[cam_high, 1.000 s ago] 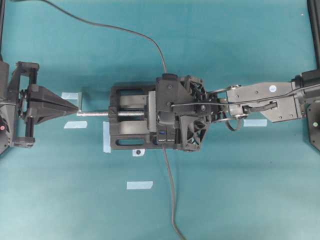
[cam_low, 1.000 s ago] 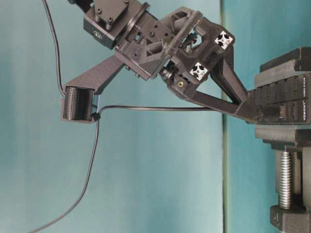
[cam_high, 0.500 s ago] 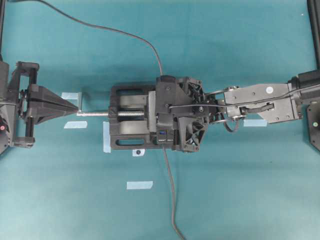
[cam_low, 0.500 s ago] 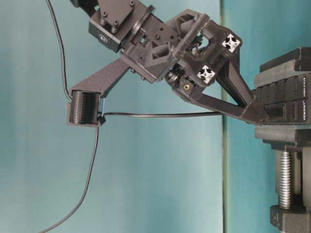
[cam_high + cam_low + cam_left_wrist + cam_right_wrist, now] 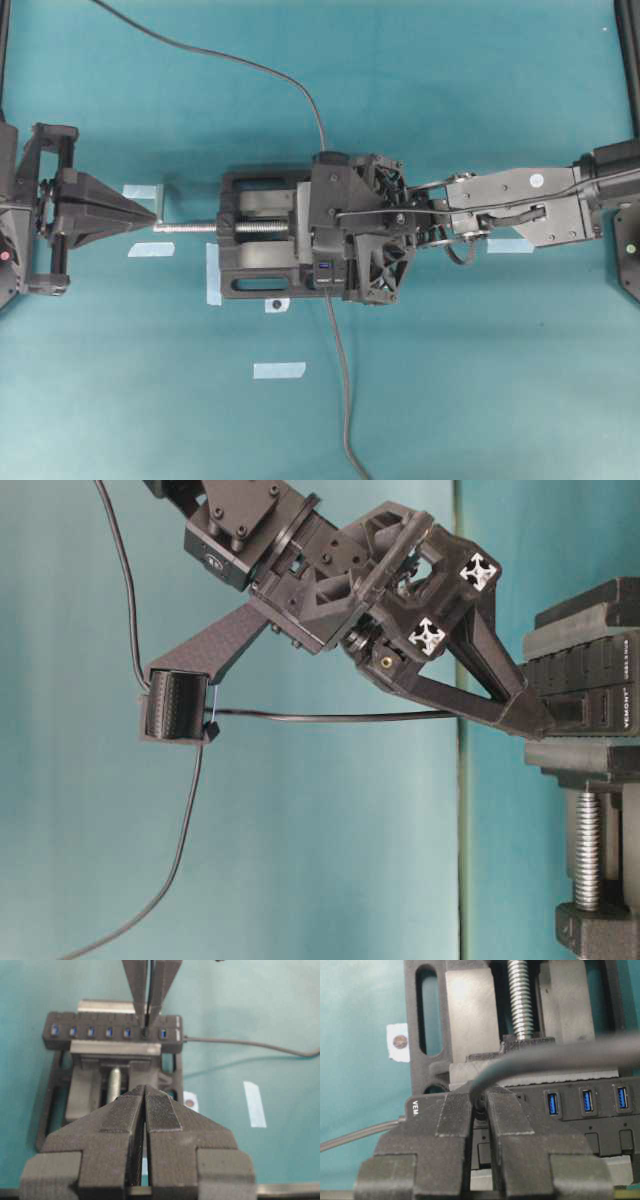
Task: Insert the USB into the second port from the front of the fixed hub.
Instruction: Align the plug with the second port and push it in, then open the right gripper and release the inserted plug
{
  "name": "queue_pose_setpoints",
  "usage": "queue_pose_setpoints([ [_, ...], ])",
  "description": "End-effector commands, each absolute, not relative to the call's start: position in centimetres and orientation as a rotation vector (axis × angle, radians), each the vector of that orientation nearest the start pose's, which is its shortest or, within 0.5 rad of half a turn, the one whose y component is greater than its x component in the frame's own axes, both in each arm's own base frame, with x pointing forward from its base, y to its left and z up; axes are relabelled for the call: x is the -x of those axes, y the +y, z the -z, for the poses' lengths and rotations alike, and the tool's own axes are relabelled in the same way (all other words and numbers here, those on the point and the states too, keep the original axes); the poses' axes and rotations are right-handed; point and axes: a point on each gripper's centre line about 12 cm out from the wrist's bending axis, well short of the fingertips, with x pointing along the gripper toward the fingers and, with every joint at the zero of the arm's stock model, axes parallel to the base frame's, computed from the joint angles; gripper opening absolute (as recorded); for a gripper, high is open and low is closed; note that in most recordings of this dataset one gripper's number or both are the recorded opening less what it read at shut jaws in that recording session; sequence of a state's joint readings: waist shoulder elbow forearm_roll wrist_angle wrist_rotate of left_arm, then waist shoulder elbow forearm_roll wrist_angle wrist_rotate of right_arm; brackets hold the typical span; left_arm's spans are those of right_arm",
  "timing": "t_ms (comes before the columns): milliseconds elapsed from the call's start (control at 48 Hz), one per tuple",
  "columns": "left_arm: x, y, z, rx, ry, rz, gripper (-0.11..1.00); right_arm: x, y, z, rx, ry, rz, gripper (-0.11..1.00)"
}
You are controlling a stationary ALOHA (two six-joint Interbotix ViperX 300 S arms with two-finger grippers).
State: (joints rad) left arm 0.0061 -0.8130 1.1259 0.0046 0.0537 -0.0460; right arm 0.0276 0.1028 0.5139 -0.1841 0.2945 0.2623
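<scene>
Teal desk (image 5: 480,380) all around. On the left, the left hand (image 5: 145,1105) sits pressed shut, holding nothing. At centre the vise (image 5: 255,262) clamps the fixed hub (image 5: 90,1032). From the right, the right hand (image 5: 479,1110) pinches the USB (image 5: 480,1105) right at the hub's port row, second slot from the near end.

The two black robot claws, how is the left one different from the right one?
The left gripper holds nothing, while the right gripper pinches the small black USB plug.

The left gripper waits away from the long black hub with blue slots, near the vise's silver screw; the right gripper sits right on the hub.

Both have their jaws nearly together.
</scene>
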Motion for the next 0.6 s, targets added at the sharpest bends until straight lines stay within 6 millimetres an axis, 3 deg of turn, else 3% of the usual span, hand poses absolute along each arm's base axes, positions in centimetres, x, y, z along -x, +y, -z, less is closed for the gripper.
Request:
queue_pose_setpoints([
  [0,-22.1,0.1,-24.7,0.042,0.348,-0.014,0.0,-40.9,0.8,-15.9,-0.055,0.889,0.061,0.11],
  [125,-22.1,0.1,-24.8,0.042,0.342,-0.013,0.0,-41.1,0.9,-16.3,-0.056,0.859,0.055,0.19],
  [188,-22.2,0.1,-24.8,0.042,0.339,-0.013,0.0,-41.1,0.9,-16.5,-0.059,0.848,0.053,0.29],
  [438,-22.2,0.1,-25.1,0.042,0.331,-0.013,0.0,-41.2,1.0,-17.0,-0.059,0.836,0.052,0.88],
  [583,-22.2,0.1,-25.1,0.044,0.33,-0.013,0.0,-41.2,0.9,-17.3,-0.059,0.833,0.053,0.89],
])
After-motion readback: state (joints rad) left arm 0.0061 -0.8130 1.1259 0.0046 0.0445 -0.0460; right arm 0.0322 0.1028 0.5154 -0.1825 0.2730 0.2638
